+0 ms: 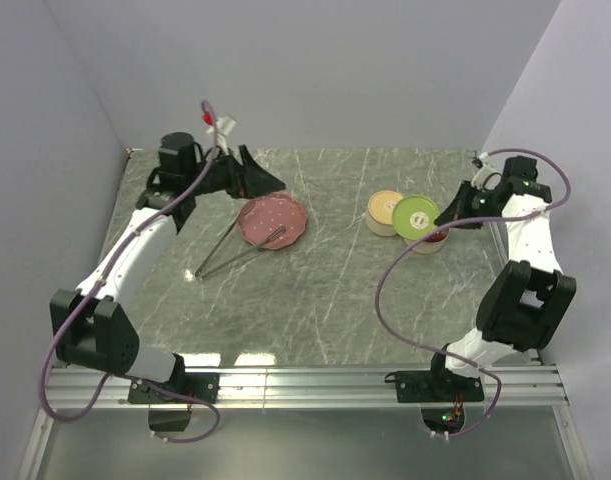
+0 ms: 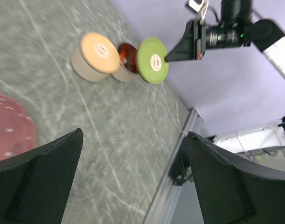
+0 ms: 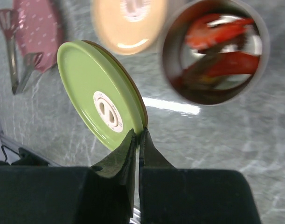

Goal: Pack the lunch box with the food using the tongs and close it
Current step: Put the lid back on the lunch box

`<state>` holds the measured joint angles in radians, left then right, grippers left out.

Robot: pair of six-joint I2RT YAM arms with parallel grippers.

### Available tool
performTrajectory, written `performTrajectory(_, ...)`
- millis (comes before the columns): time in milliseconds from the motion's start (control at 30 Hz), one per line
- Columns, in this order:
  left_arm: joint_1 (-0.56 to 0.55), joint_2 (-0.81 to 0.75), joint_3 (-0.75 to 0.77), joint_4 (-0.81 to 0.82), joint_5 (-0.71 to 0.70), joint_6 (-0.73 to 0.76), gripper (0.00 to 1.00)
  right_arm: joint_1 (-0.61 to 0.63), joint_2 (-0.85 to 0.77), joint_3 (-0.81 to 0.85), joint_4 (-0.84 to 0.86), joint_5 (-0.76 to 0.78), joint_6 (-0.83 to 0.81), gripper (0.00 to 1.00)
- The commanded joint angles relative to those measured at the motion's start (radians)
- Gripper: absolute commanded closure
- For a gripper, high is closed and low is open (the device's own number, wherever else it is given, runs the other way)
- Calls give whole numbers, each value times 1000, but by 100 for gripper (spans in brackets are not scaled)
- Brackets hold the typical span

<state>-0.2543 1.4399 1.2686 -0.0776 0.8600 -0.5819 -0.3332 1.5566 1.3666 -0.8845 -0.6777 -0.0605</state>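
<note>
Right pincer [image 3: 138,140]: clamped on the green lid [image 3: 102,100] at its edge, disc tilted.
Lid handling: likely light, stiff, slick; a rim pinch may swivel.
Food [image 3: 217,32]: in the open tub [image 3: 166,56], just beyond the fingertips.
Left pincer [image 2: 135,135]: gaping, empty; tongs [image 1: 235,250] lie near it, tips on the pink plate [image 1: 275,215].

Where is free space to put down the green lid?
Free: the marble between pink plate and orange-lidded tub, and the near strip in front of the tongs. Crowded: around the open tub, where the right gripper holds the green lid.
</note>
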Motion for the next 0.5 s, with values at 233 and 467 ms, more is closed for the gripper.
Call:
performTrajectory(233, 135, -133, 0, -57, 88, 53, 1, -135, 227, 176, -34, -33, -13, 100)
performTrajectory(467, 145, -134, 8, -71, 80, 51, 1, -135, 306, 232, -21, 6, 31, 100)
